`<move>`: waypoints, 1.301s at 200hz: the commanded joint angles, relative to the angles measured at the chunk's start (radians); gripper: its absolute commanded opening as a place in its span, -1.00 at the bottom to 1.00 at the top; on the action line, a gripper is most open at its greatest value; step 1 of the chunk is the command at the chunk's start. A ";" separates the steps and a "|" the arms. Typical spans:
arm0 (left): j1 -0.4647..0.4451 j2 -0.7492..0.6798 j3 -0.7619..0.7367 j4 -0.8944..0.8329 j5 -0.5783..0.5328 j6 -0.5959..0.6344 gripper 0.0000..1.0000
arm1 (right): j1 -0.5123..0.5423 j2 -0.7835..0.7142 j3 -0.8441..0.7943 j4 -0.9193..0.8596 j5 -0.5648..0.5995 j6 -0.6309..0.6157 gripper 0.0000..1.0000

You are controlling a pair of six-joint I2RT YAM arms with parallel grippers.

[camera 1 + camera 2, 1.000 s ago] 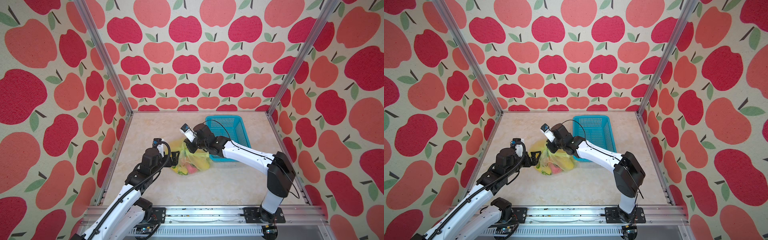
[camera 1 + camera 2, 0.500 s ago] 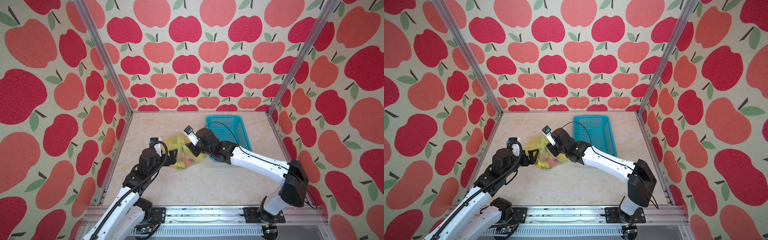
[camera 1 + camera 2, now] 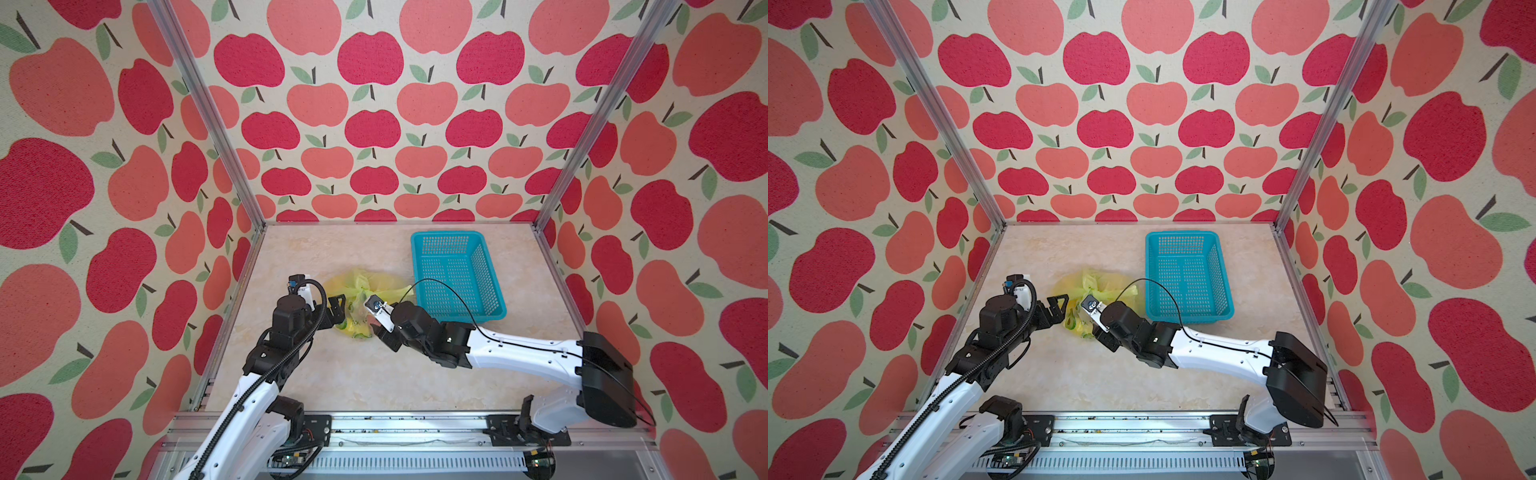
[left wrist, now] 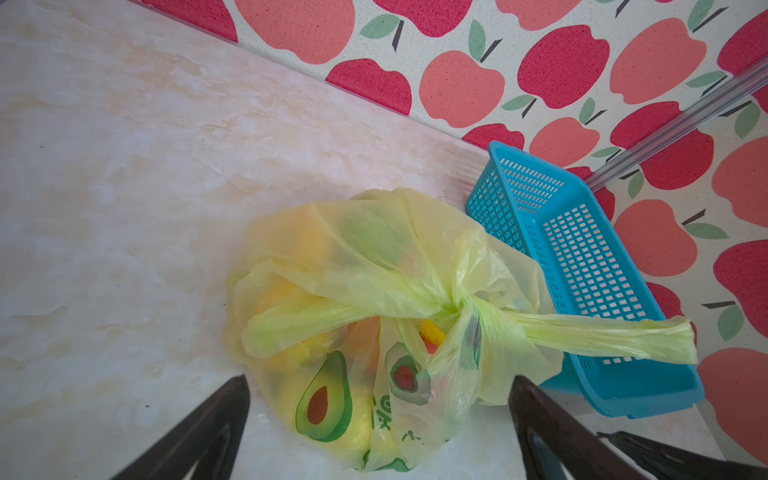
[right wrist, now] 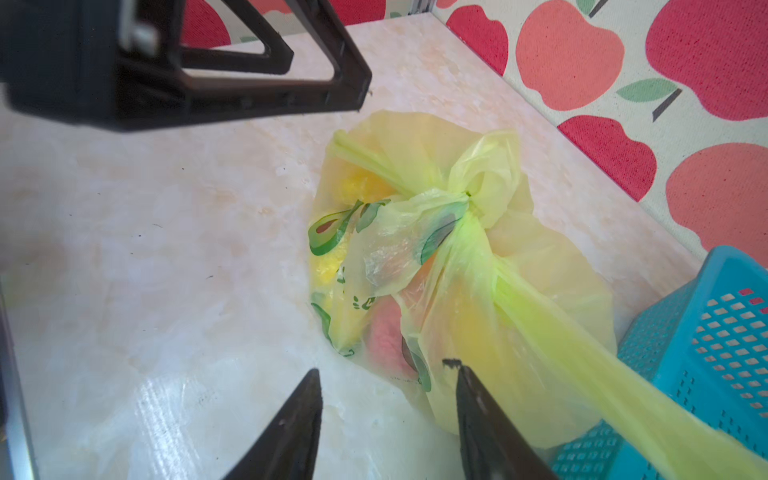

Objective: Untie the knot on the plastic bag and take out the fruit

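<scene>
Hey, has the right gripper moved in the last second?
Yes. The right gripper has pulled back toward the front rail, from beside the teal basket's middle to about its near edge, jaws open, facing the plastic bag.

Bright, even, diffuse light in both top views, seemingly overhead; only faint soft shadows on the tabletop (image 3: pixel 374 374). Wall print stretched toward the frame edges. In the right wrist view, white glare on the tabletop at lower left, the plastic bag (image 5: pixel 415 249) tail smeared at lower right, the left gripper (image 5: pixel 328 75) soft at upper left.
</scene>
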 commanded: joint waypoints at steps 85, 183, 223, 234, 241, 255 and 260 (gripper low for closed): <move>0.020 0.007 -0.008 0.015 0.054 -0.014 0.98 | -0.091 0.212 0.171 -0.029 0.103 0.030 0.19; 0.019 -0.003 -0.005 0.009 0.047 0.009 0.99 | -0.099 0.152 0.082 0.056 0.044 0.003 -1.00; 0.016 0.045 0.009 0.026 0.103 0.007 0.89 | -0.097 0.024 -0.135 0.255 -0.065 -0.032 -1.00; 0.011 0.066 0.015 0.035 0.123 0.006 0.88 | -0.093 0.006 -0.169 0.284 -0.088 -0.038 -1.00; 0.007 0.082 0.017 0.043 0.133 0.006 0.88 | -0.088 0.000 -0.183 0.293 -0.095 -0.044 -1.00; 0.003 0.112 0.017 0.061 0.155 0.003 0.88 | -0.073 -0.005 -0.195 0.305 -0.098 -0.058 -1.00; 0.003 0.124 0.018 0.068 0.163 0.000 0.88 | -0.065 -0.005 -0.200 0.312 -0.097 -0.065 -1.00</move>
